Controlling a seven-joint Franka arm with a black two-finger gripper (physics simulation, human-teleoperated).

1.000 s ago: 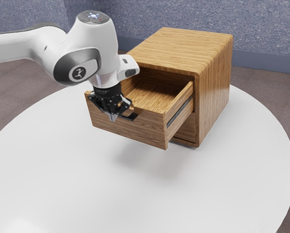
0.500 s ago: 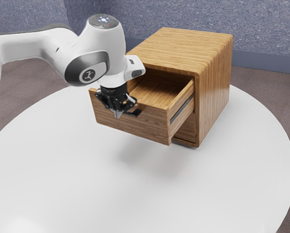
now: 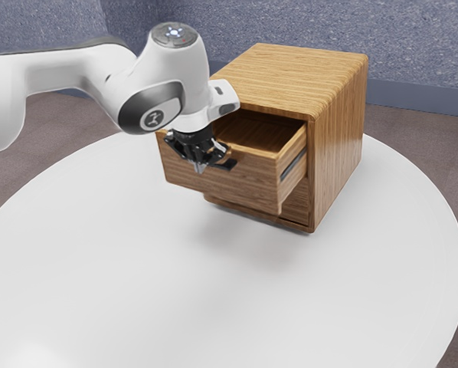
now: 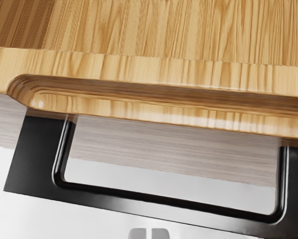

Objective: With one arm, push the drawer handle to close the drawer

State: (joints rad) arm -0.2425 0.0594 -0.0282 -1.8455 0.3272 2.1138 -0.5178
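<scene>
As the arm (image 3: 184, 69) presses on toward the cabinet (image 3: 340, 153), the drawer (image 3: 240, 184) sits deeper inside than it did half a second ago, and the pincer (image 3: 199, 166) has travelled with it. That suggests the push is working, though the drawer's front still juts well out and more of the same looks needed. The pincer is clenched on nothing, its tips almost together. Just beside them, the black handle (image 4: 154, 208) has its crossbar between tips and drawer front; contact is hard to confirm.

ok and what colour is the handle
The handle is black, clearest in the wrist view.
</scene>
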